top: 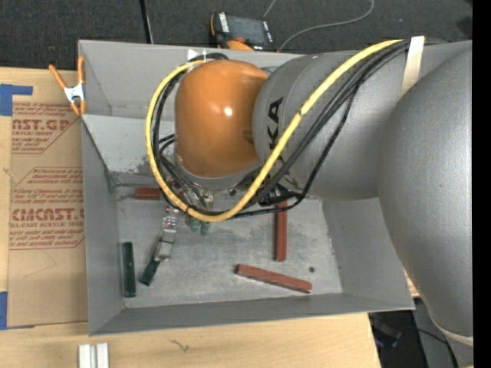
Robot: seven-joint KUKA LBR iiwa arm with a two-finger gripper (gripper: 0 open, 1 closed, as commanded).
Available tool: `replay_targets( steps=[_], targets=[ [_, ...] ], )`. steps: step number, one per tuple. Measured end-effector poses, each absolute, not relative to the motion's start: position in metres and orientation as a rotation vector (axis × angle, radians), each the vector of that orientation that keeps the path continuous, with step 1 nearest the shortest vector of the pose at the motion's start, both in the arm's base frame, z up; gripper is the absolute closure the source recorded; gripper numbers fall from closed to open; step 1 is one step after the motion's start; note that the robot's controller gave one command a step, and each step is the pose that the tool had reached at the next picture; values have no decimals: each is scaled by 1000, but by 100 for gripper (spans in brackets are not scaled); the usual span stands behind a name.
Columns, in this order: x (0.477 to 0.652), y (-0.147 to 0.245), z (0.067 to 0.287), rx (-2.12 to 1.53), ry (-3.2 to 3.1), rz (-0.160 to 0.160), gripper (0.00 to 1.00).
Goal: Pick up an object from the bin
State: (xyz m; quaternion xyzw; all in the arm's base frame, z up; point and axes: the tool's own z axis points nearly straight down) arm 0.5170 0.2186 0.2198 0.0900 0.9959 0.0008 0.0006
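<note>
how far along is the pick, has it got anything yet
Done: nothing looks lifted. A long red-brown stick, a shorter one and a dark green bar lie on the bin floor. In hand: the pincer is low at the bin's left, by a small dark green piece. Left: a sure grasp and the lift.

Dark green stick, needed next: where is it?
The dark green stick lies in the bin's lower-left corner in the camera view, left of the lowest reddish-brown stick.
</note>
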Motion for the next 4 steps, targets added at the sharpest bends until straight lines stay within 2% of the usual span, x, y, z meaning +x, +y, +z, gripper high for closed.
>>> replay_targets(
  steps=[1, 2, 3, 4],
  targets=[
    [483, 227, 90, 53, 3149, -5, 0],
    [550, 190, 69, -613, 3079, -2, 0],
    [549, 192, 70, -616, 3079, 2, 100],
    [524, 110, 217, -462, 3098, 0, 100]
  ],
)
